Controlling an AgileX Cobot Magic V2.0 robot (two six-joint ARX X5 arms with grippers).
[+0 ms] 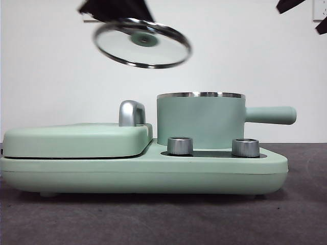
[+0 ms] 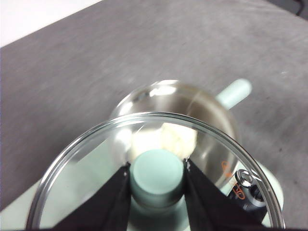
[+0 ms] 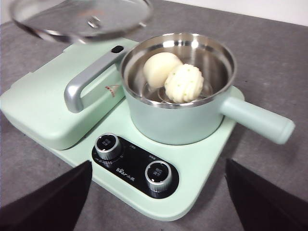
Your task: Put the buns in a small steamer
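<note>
The mint-green steamer pot point(image 1: 200, 121) with a steel rim and a long side handle point(image 1: 271, 115) stands on the cooker base. In the right wrist view the pot point(image 3: 183, 120) holds both buns: the smooth cream bun point(image 3: 161, 68) and the white ribbed bun with green dots point(image 3: 184, 83), side by side. My left gripper point(image 2: 158, 180) is shut on the green knob point(image 2: 158, 177) of the glass lid point(image 1: 142, 43), which hangs tilted in the air above and to the left of the pot. My right gripper point(image 3: 156, 192) is open and empty, back from the cooker.
The mint-green cooker base point(image 1: 148, 171) has two steel dials point(image 1: 180, 145) at its front. A flat green griddle cover point(image 1: 76, 140) with a chrome handle point(image 1: 132, 113) lies next to the pot. Grey table surface point(image 1: 163, 219) runs around the cooker.
</note>
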